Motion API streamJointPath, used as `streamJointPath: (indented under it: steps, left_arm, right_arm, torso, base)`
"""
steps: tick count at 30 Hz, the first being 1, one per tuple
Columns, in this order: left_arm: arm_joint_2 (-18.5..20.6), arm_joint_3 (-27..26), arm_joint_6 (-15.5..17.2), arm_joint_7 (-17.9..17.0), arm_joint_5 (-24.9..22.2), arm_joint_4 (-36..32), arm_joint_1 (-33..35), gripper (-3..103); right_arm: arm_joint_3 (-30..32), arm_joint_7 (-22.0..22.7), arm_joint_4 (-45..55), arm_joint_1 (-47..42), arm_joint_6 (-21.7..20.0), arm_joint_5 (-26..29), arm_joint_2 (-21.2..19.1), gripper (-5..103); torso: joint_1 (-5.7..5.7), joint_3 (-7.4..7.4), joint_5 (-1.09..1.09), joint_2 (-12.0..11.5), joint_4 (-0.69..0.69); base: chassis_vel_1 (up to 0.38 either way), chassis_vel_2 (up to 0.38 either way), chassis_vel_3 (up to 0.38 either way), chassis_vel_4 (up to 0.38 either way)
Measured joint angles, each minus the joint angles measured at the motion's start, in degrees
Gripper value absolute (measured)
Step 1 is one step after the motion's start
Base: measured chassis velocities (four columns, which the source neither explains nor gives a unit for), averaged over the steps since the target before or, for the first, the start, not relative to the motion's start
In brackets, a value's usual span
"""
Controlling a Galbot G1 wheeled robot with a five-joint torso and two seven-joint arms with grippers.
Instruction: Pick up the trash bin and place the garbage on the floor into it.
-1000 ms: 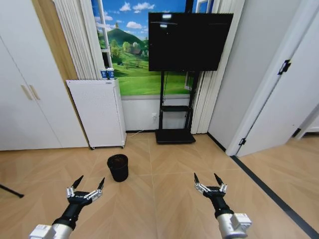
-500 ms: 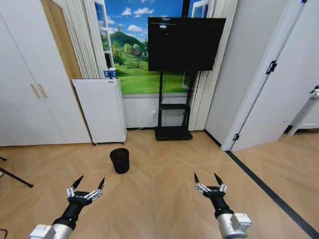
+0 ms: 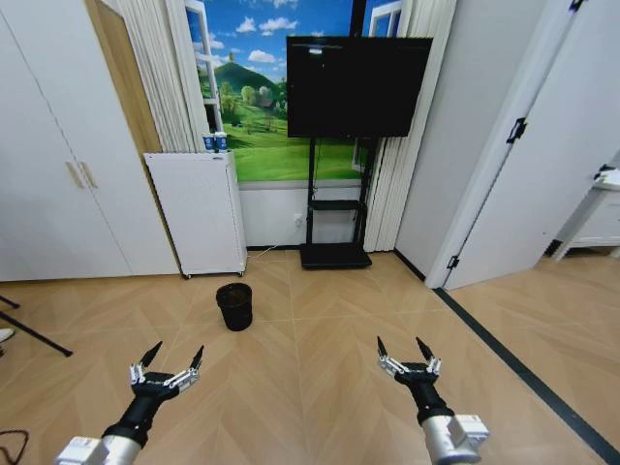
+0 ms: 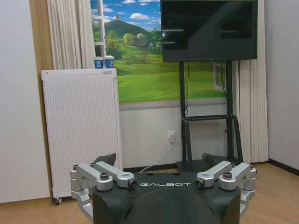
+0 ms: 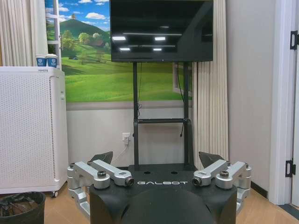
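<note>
change since the earlier frames: the whole head view is shifted, so a camera move is recorded; the trash bin (image 3: pixel 233 306) is now seen farther off and a little higher in the view, and more wall and door are shown at the right. both grippers are held at the same spots in the view as before.

left gripper (image 3: pixel 167 363): held low over the floor (image 3: pixel 320 387), fingers spread apart, nothing between them. in the left wrist view the same gripper (image 4: pixel 163 173) is seen with both finger linkages splayed wide.

right gripper (image 3: pixel 407 353): held low at the right, fingers apart, nothing held. the right gripper (image 5: pixel 159 170) is shown likewise open in its own wrist view.

task item: the trash bin, small, round, black, is stood upright on the floor, ahead of the left gripper and well apart from it, just in front of the white perforated appliance (image 3: pixel 199 213). in the right wrist view the bin (image 5: pixel 21 207) is seen at the frame corner; a crinkled black bag is seen inside, other contents cannot be told.

edges and open room: bare parquet lies between the grippers and the bin. a dark strip (image 3: pixel 523 373) is run along the floor at the right, beside a white door (image 3: pixel 542 165). a television on a black stand (image 3: pixel 356 87) is set against the far wall, beside the curtains. white cupboard doors (image 3: pixel 48 174) are at the left.

other containers: two blue-and-white paper cups (image 3: pixel 214 141) are stood on top of the appliance; their contents cannot be told.
</note>
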Motion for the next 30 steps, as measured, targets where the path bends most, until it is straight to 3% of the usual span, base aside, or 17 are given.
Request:
streamJointPath:
  steps: [30]
  left_arm:
    - [0.0, 0.0, 0.0, 0.0, 0.0, 0.0, -0.01, 100]
  right_arm:
    - [0.0, 0.0, 0.0, 0.04, 0.0, 0.0, 0.0, 100]
  torso:
    - [0.04, 0.02, 0.0, -0.02, -0.01]
  base:
    - [-0.01, 0.003, 0.008, -0.001]
